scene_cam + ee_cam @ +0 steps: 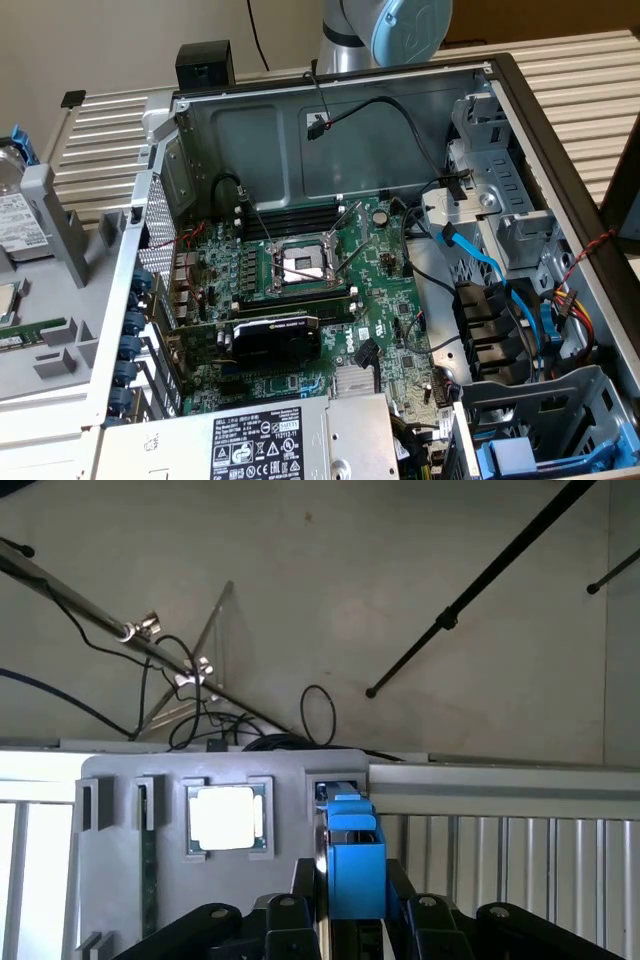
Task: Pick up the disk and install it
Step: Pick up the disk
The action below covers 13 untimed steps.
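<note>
We see the gripper (353, 882) with its black jaws drawn in narrow on the disk (355, 830), pressing its blue rail from both sides. The disk stands on edge in a slot of the grey holder (290, 820), just beside the CPU (227, 818). The holder sits outside the case (330, 130), at the exterior view's left.

Power-supply sticker (262, 450): certification marks, dense print, nothing legible.
</note>
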Each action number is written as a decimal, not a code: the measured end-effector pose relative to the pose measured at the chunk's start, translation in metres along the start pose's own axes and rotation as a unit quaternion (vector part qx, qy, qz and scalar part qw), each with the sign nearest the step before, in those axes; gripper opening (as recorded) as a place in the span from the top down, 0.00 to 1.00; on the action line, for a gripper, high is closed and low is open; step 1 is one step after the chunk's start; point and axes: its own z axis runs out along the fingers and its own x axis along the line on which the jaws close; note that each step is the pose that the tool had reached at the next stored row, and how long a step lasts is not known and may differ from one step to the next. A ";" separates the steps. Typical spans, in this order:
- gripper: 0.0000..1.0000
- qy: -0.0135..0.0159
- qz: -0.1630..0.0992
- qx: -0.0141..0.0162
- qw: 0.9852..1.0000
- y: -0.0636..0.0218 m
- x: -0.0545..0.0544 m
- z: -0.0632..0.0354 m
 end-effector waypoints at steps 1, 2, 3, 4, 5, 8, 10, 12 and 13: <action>0.62 0.000 0.000 0.001 1.000 0.0000 0.000 0.0004; 0.62 0.000 0.000 0.002 1.000 -0.0001 0.000 0.0009; 0.62 0.000 0.000 0.003 1.000 -0.0001 0.000 0.0013; 0.62 0.000 0.000 0.003 1.000 -0.0001 0.000 0.0013; 0.62 0.000 0.000 0.003 1.000 -0.0001 0.000 0.0014; 0.62 0.000 0.000 0.004 1.000 -0.0001 0.000 0.0015; 0.62 0.000 0.000 0.004 1.000 -0.0001 0.000 0.0015; 0.63 0.000 0.000 0.003 1.000 -0.0001 0.000 0.0015; 0.63 0.000 0.000 0.004 1.000 -0.0001 0.000 0.0015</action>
